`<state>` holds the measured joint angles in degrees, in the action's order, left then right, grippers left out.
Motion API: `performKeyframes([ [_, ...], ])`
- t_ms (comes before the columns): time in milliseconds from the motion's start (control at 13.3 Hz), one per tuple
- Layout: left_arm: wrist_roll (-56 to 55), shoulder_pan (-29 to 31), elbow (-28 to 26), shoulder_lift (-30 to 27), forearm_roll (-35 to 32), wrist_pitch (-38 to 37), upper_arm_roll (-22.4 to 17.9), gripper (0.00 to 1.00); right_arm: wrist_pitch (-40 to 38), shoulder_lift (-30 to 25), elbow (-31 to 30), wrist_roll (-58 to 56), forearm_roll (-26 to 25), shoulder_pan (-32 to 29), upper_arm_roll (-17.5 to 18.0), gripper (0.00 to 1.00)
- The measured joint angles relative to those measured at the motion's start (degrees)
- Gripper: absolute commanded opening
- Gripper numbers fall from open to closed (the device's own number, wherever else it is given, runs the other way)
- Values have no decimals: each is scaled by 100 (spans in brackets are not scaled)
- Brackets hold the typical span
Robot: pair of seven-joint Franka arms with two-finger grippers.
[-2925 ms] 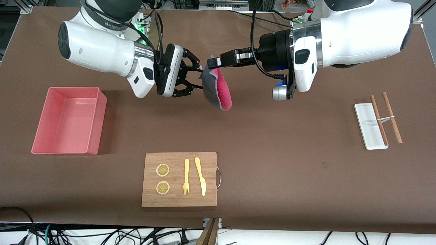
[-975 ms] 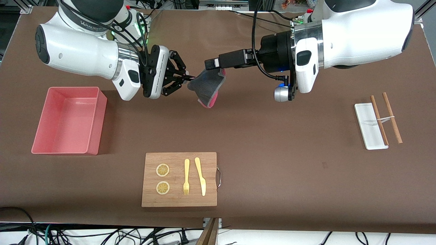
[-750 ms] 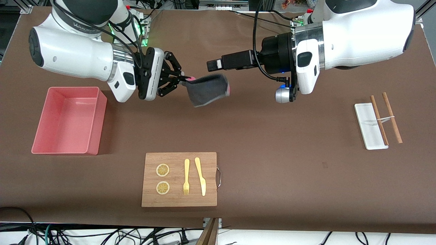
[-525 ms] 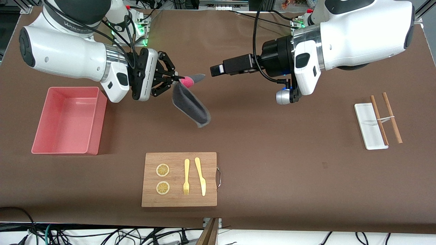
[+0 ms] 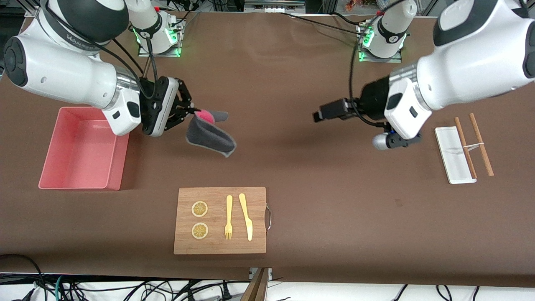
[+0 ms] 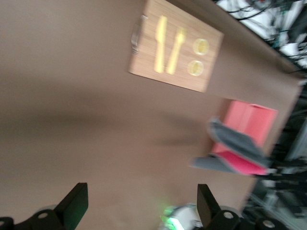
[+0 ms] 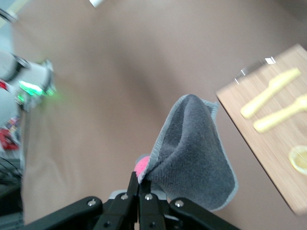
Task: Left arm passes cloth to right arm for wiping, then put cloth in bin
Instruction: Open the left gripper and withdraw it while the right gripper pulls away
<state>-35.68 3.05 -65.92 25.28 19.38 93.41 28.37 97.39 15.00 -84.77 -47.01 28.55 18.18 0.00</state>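
Cloth (image 5: pixel 210 134) hanging grey face outward from right hand (image 5: pixel 193 113), pinched shut on one corner, over bare bench (image 5: pixel 317 179) beside bin (image 5: pixel 85 147). Long axis apparently slanting down toward cutting board (image 5: pixel 220 220). Left hand (image 5: pixel 318 117) wide open, empty, well apart.

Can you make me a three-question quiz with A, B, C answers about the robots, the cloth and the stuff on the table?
1. Where are the lemon slices? A on the cutting board B in the bin C on the white tray
2. How many lemon slices? A one B two C four
3. What holds the cloth? A left pincer B right pincer C nothing

Answers: 1 A, they lie beside the fork. 2 B, two slices lie there. 3 B, its tips are shut on the cloth; the left pincer is open, empty.
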Motion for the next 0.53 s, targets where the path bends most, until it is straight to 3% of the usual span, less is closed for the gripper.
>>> performKeyframes([
  [300,1686,504,-354,28,-1607,-598,-18,100,222,281,-422,258,-1275,-32,-14,0],
  [525,2758,701,-349,-41,-2433,-775,-15,100,584,454,-885,464,-1839,-118,-24,0],
])
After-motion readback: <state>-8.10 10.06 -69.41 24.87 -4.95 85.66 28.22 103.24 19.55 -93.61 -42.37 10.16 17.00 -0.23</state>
